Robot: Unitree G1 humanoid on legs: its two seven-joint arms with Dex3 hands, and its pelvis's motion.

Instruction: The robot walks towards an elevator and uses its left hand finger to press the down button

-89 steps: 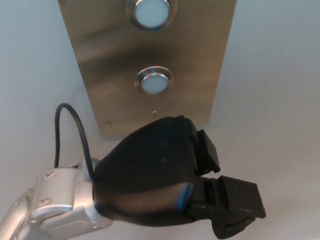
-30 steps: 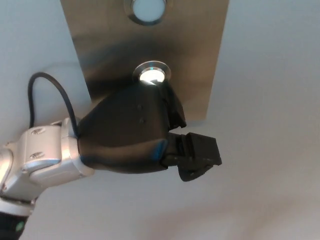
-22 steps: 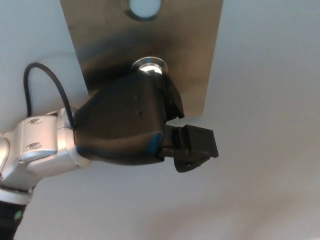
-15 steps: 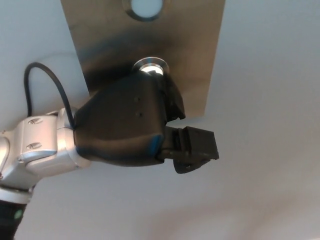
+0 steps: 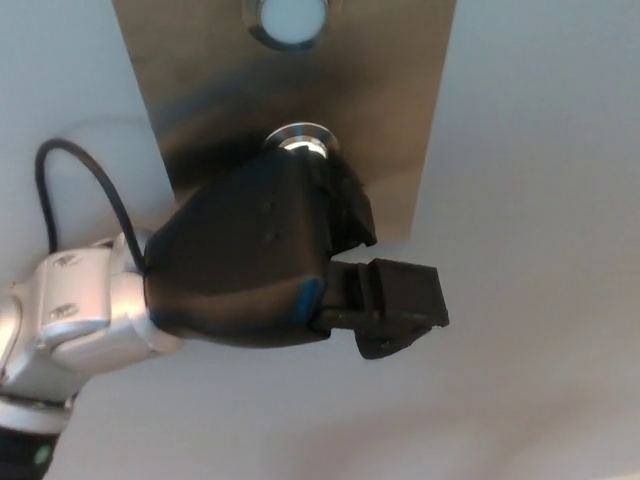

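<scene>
Left hand (image 5: 255, 262) has risen; down button (image 5: 298, 137) half-hidden.

Looks down at a brushed steel panel (image 5: 395, 110) on a pale wall (image 5: 545, 200). Shows the black left hand (image 5: 260, 265) overlapping the lower edge of the glowing down button (image 5: 300, 138). Catches the upper button (image 5: 292, 15) cropped at the top edge. Finds a black cable (image 5: 70, 165) looping above the silver wrist (image 5: 70, 315)

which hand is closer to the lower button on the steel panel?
Left. The left hand is up against the lower button, covering its lower part; actual contact is hidden. The right hand is not in view.
</scene>
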